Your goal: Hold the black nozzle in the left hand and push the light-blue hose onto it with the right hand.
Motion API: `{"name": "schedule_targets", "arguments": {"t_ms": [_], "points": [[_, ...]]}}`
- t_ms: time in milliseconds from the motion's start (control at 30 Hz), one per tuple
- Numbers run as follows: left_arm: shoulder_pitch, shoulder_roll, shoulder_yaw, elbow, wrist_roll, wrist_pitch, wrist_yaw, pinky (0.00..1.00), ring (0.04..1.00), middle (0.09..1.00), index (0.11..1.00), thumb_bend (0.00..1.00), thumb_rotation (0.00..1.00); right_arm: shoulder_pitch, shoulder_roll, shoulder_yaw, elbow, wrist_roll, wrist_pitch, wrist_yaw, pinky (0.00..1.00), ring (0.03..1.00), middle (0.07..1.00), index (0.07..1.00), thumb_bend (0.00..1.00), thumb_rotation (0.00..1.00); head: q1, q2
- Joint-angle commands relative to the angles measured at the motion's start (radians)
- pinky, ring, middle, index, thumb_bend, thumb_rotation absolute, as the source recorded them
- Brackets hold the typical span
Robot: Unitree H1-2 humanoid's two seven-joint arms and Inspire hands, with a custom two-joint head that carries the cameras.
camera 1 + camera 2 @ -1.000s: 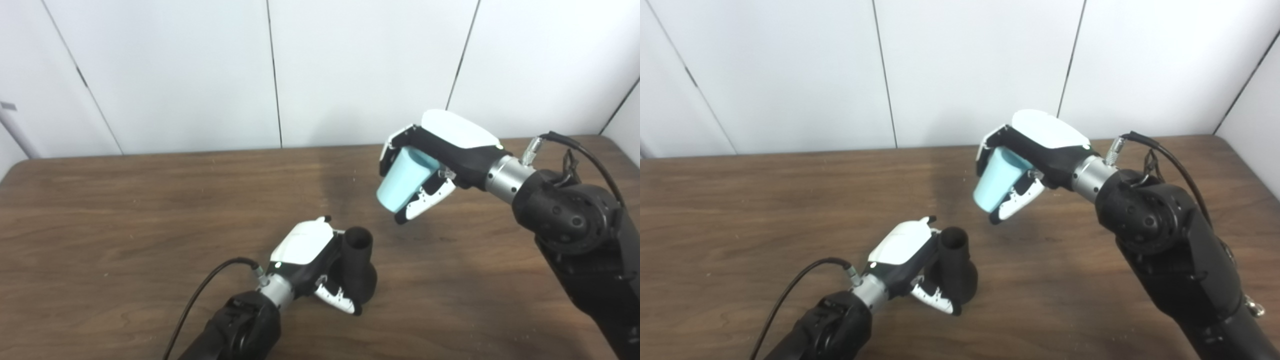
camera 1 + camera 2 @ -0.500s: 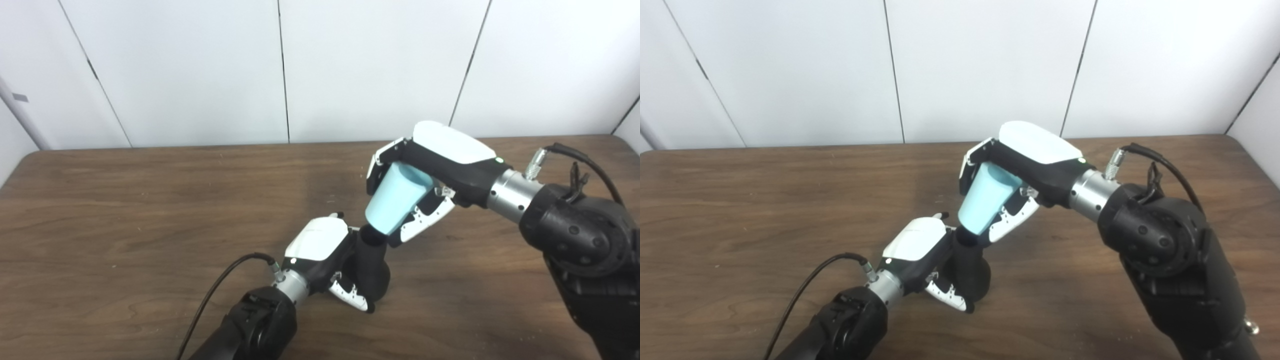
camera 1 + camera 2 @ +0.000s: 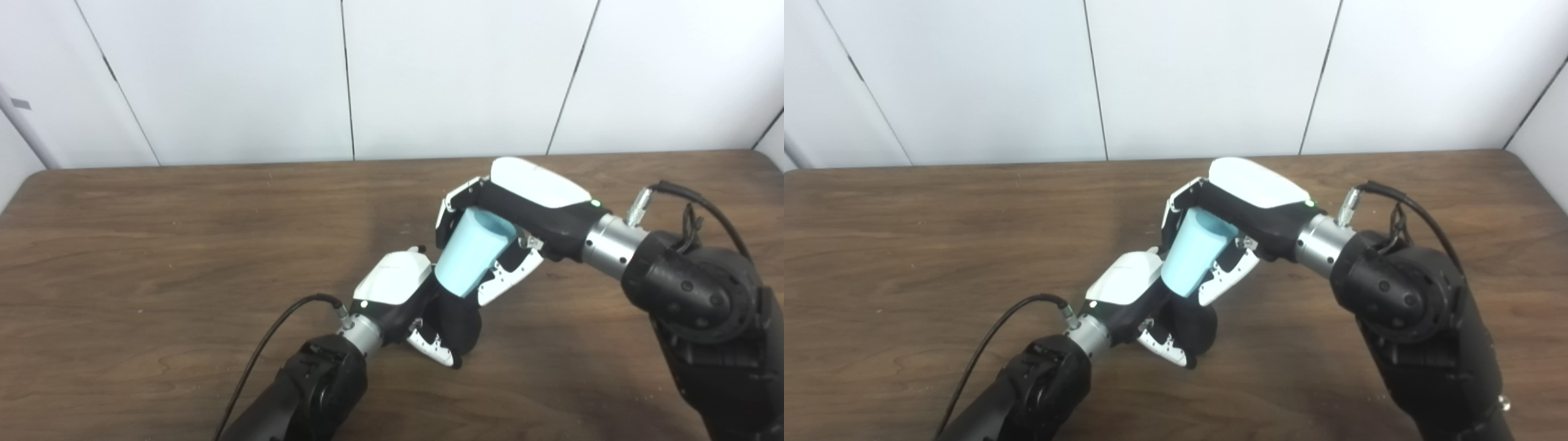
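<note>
The black nozzle stands on the wooden table near the middle, its flared base showing and its neck hidden. My left hand is shut on the nozzle from its left side. The light-blue hose, a short tapered tube, sits tilted over the nozzle's top with its lower end covering the neck. My right hand is shut on the hose from above and to the right, fingers wrapped round its upper part. The same joined pair shows in the right eye view, with the hose above the nozzle.
The brown wooden table stretches left and right of the hands. White wall panels rise just behind its far edge. A black cable loops beside my left forearm. My right forearm fills the table's right side.
My right hand has brought the hose down and left from the air onto the nozzle's neck, now covering it. The camera shifted a little; my left hand kept its hold.
</note>
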Motion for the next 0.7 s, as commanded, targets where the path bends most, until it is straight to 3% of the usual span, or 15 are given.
{"name": "schedule_targets", "arguments": {"t_ms": [0,267,667], "points": [[0.076,0.036,-0.073,0.079,0.022,0.029,-0.152,1.0,0.769,0.518,0.453,0.52,0.0,-0.019,0.01,-0.004,-0.033,0.0,0.005,-0.007,0.3,0.421,0.509,0.513,0.5,0.0,0.001,0.002],[0.085,0.046,-0.067,0.067,0.015,0.026,-0.153,1.0,0.735,0.516,0.455,0.52,0.0,-0.028,0.013,-0.005,-0.034,0.004,0.005,-0.003,0.3,0.421,0.511,0.515,0.5,0.0,-0.01,0.008],[0.101,0.066,-0.053,0.061,-0.013,0.003,-0.139,1.0,0.677,0.492,0.478,0.52,0.0,-0.124,0.029,-0.094,-0.059,-0.013,0.006,0.045,0.3,0.42,0.509,0.514,0.5,0.0,-0.021,0.008]]}}
